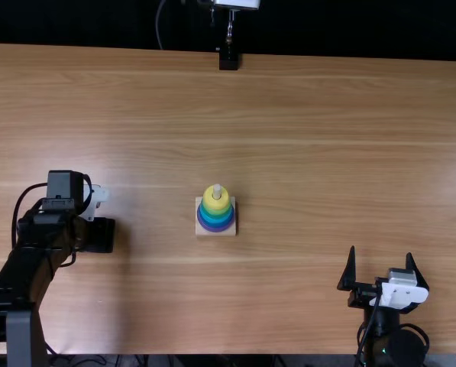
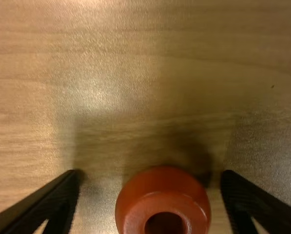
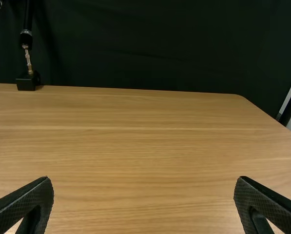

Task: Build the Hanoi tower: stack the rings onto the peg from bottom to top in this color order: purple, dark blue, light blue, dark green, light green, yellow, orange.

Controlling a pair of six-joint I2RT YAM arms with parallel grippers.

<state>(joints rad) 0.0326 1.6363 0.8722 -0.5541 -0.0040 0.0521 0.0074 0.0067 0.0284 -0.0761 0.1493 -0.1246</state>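
Peg [image 1: 217, 187] upright on the tabletop [image 1: 327, 138], long axis vertical, ring stack [image 1: 216, 218] around it, purple at bottom, yellow on top. Left claw [image 1: 99, 235] well left of stack, aimed down, fingers spread around the orange ring [image 2: 163, 201]; ring looks flat, hole up, probably touching neither finger. Right claw [image 1: 380, 251] right of stack, toward near edge, spread, pointing at far side.
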